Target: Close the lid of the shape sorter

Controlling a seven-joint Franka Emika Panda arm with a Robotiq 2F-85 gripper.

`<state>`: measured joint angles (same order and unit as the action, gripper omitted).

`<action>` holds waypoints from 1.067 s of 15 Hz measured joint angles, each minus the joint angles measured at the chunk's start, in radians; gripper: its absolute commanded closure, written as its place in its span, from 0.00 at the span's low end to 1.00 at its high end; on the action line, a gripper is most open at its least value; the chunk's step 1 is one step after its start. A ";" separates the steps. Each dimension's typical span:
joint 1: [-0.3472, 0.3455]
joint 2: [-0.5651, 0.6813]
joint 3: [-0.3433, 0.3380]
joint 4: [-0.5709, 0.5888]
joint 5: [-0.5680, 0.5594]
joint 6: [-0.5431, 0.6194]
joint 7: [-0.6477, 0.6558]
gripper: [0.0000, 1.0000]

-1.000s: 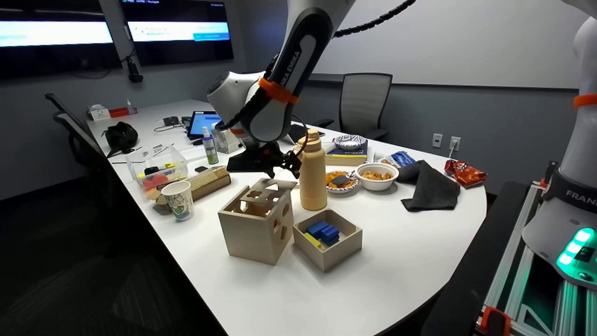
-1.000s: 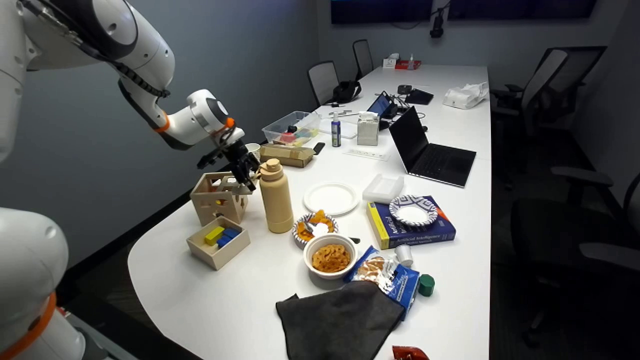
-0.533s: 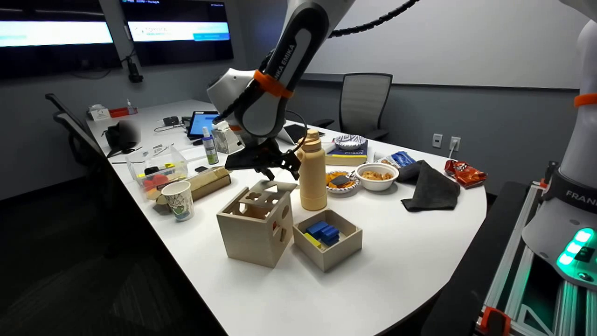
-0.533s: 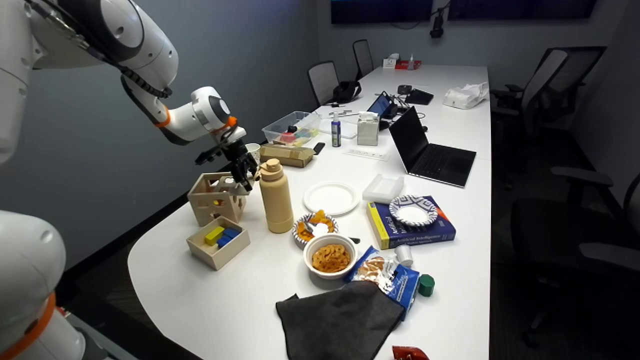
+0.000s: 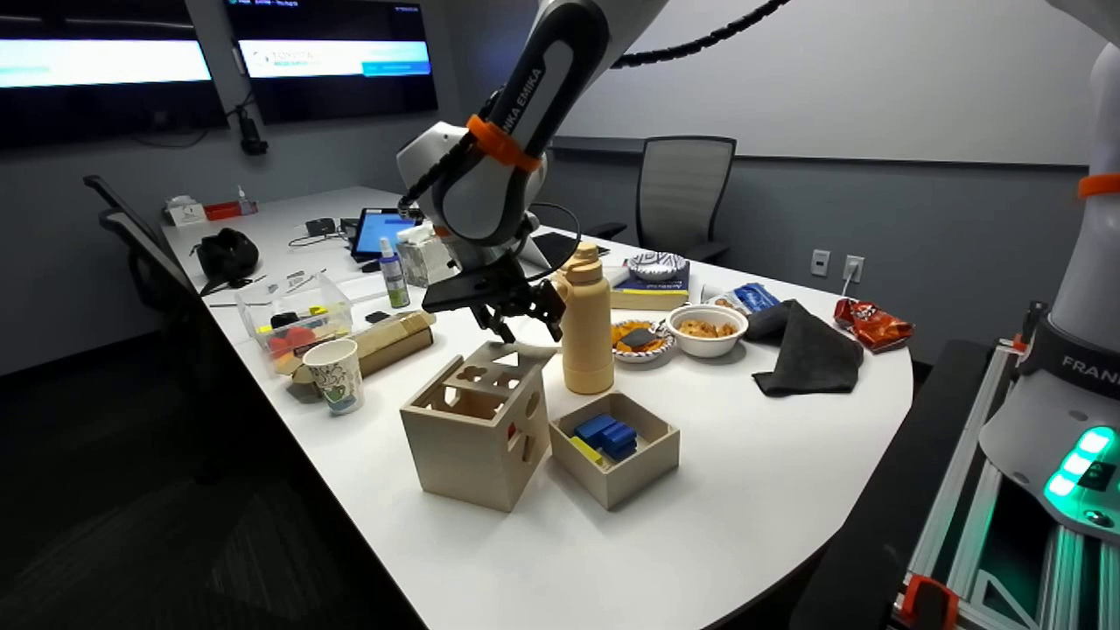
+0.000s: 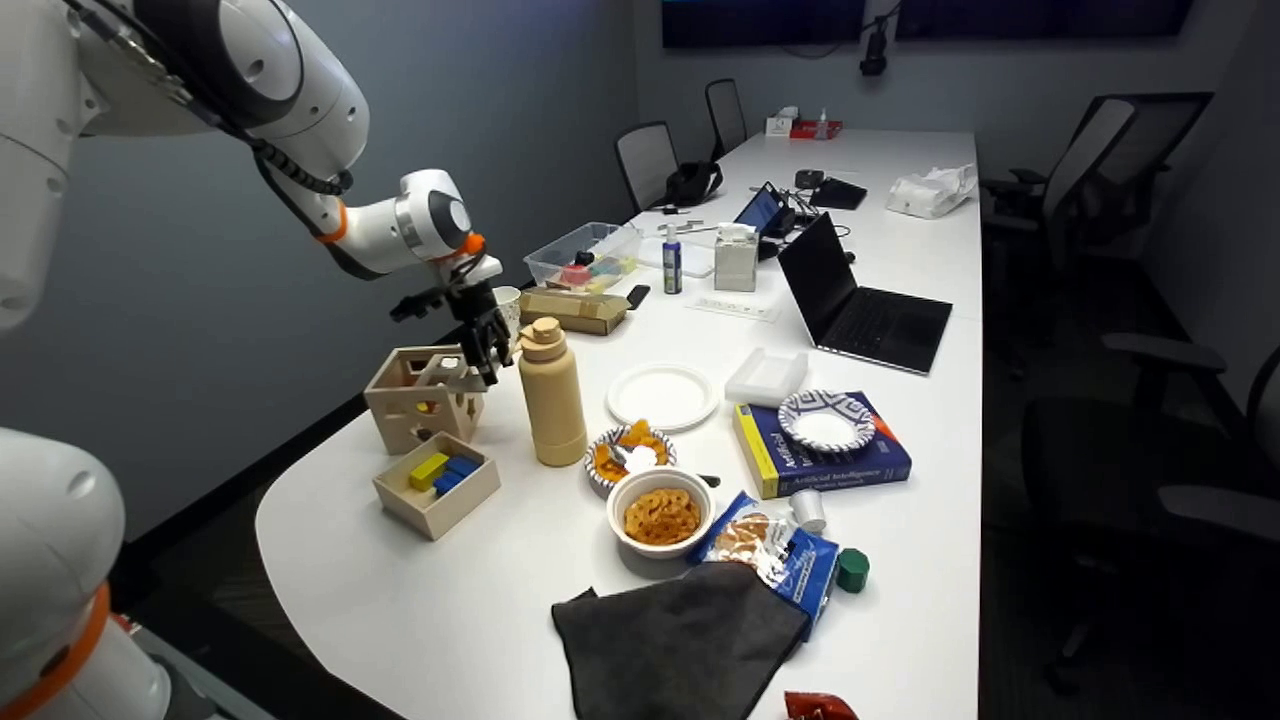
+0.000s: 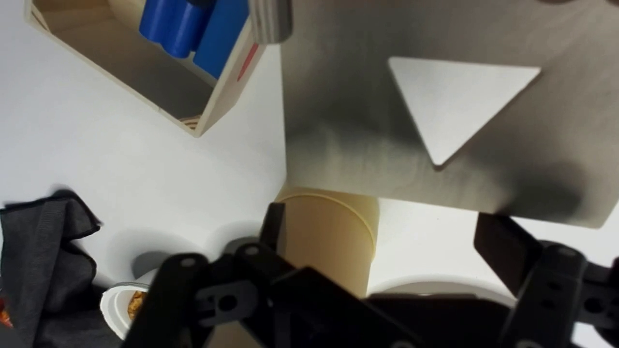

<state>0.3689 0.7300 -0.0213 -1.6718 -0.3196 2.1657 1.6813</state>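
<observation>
Arm [image 5: 534,101] bent, pincer [image 5: 530,332] pointing down, fingers [image 7: 505,253] apart

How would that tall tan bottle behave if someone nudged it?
The tall tan bottle would probably tip if pushed high up, since it stands upright and is taller than wide. Once down, it might roll, as its body is round. Its smooth wall looks stiff, perhaps slippery.

bottle [image 6: 553,405] crowds the lid [image 7: 348,106], leaving a gap toward the low box [image 6: 466,502]
</observation>
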 measured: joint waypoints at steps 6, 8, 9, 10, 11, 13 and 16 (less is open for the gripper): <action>-0.024 0.000 0.020 0.005 0.076 0.006 -0.093 0.00; -0.030 0.000 0.026 0.006 0.105 0.007 -0.123 0.00; -0.034 0.000 0.029 0.007 0.120 0.008 -0.140 0.00; -0.038 0.000 0.032 0.007 0.135 0.008 -0.156 0.00; -0.042 0.000 0.035 0.008 0.151 0.008 -0.173 0.00; -0.050 0.000 0.043 0.009 0.181 0.008 -0.206 0.00; -0.054 0.000 0.047 0.009 0.218 0.008 -0.249 0.00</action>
<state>0.3149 0.7300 0.0259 -1.6630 -0.1017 2.1734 1.4327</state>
